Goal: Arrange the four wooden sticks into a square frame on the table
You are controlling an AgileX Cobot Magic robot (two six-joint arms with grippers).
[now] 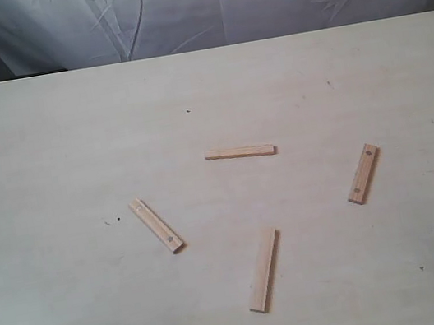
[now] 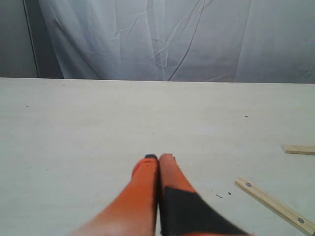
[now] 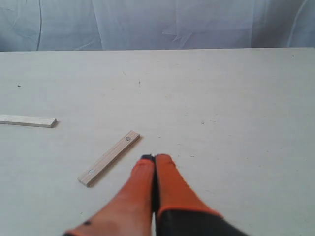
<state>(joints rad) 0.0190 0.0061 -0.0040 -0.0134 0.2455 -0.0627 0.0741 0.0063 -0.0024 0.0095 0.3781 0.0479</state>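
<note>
Four wooden sticks lie apart on the table [image 1: 47, 141], forming no square frame. One stick [image 1: 239, 152] lies crosswise in the middle, one [image 1: 156, 224] slants at the left, one [image 1: 264, 270] lies nearest the front, and one [image 1: 364, 174] slants at the right. The left gripper [image 2: 158, 158] is shut and empty above bare table, with the dotted left stick [image 2: 273, 205] off to its side and an end of another stick [image 2: 299, 149] farther off. The right gripper [image 3: 154, 158] is shut and empty, held high above the table, well short of the dotted right stick [image 3: 109, 158]; the middle stick [image 3: 27, 120] lies beyond. Neither gripper shows in the exterior view.
A white wrinkled cloth backdrop [image 1: 207, 1] hangs behind the table's far edge. A few tiny dark specks [image 1: 187, 111] dot the tabletop. Wide bare table surrounds the sticks on every side.
</note>
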